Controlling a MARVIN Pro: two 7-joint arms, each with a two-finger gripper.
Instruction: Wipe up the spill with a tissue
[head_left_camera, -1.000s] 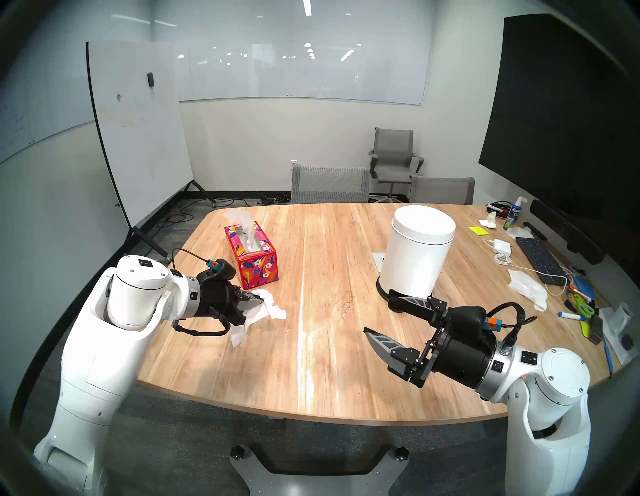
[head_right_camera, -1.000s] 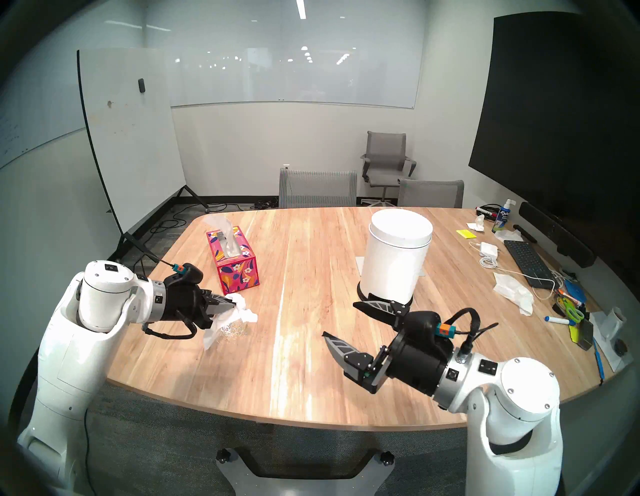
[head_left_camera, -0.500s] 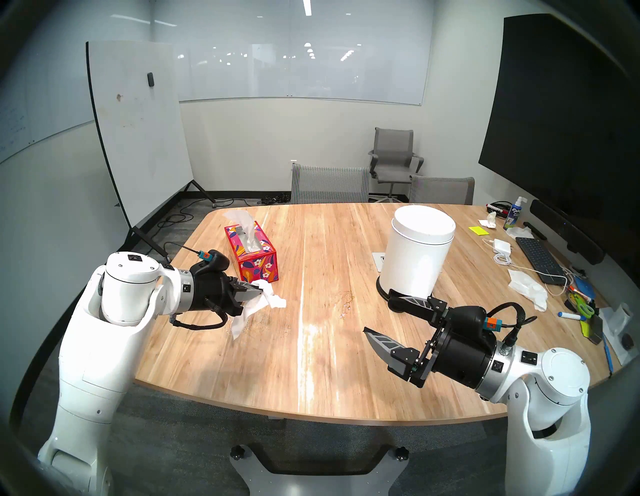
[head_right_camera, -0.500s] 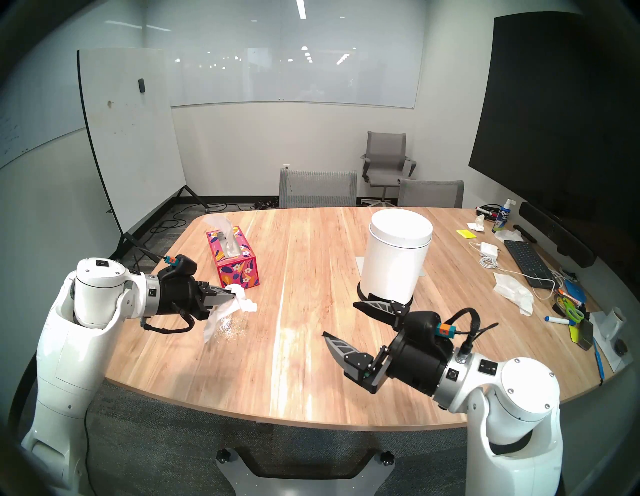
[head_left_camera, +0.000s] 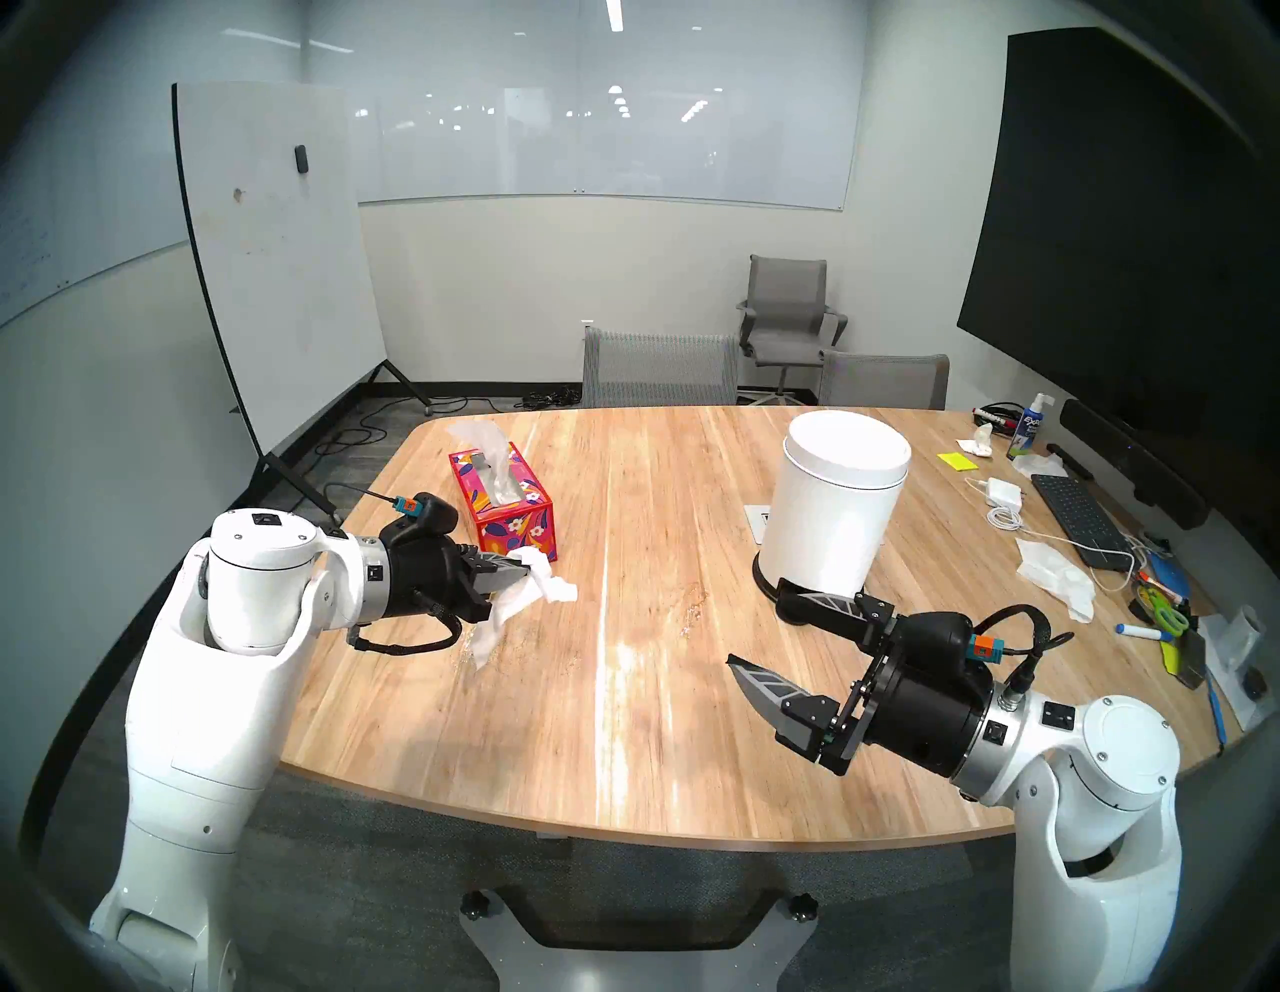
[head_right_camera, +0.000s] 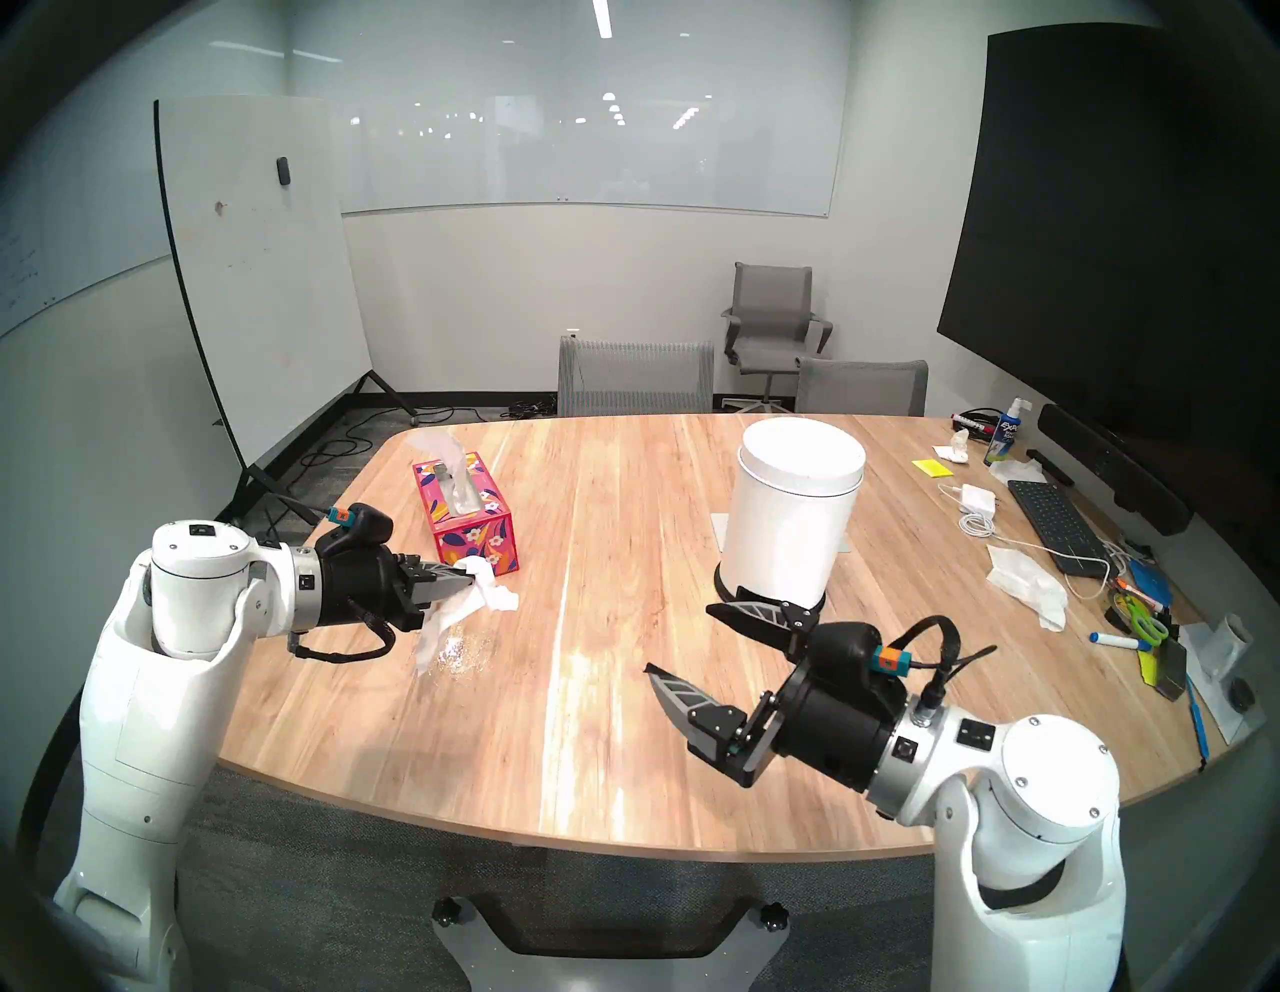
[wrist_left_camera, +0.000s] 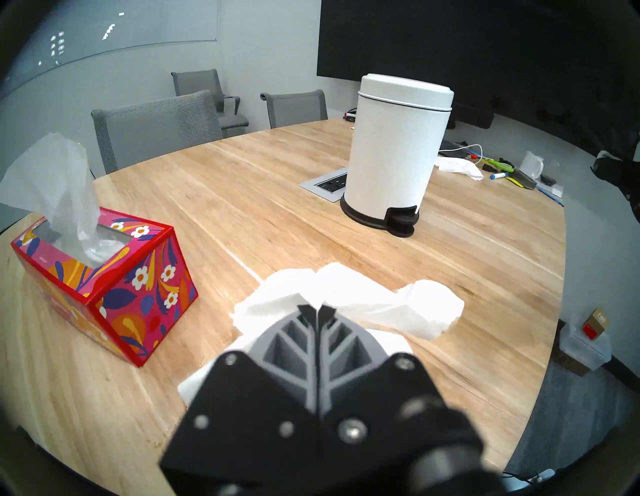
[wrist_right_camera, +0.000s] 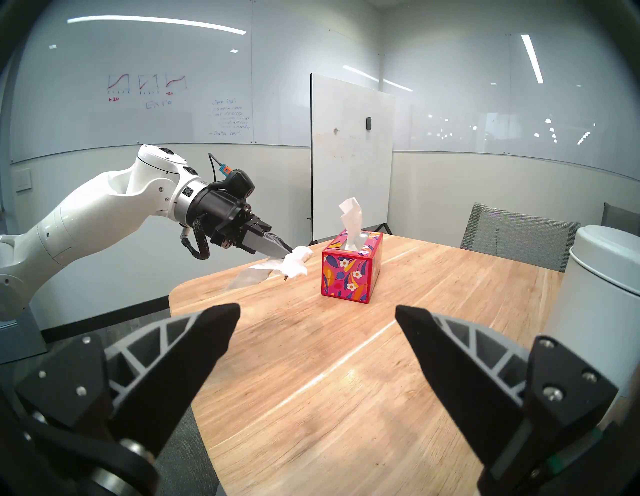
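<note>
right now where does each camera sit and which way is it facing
Head pair: high on the head, looking down the table; both arms show, left fingers shut on the tissue.
Left wrist: behind its own shut fingers, facing the white bin.
Right wrist: above its open fingers, facing the left arm.
Shared: both wrist views hold the tissue box and the tissue.

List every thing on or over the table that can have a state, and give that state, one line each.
Left end effector: shut on the tissue, above the table.
Tissue: crumpled, hanging clear of the wood.
Right end effector: open, empty.
Floral tissue box: upright, one sheet sticking out of the top.
White pedal bin: upright, lid closed.
Spill: cannot make out.
</note>
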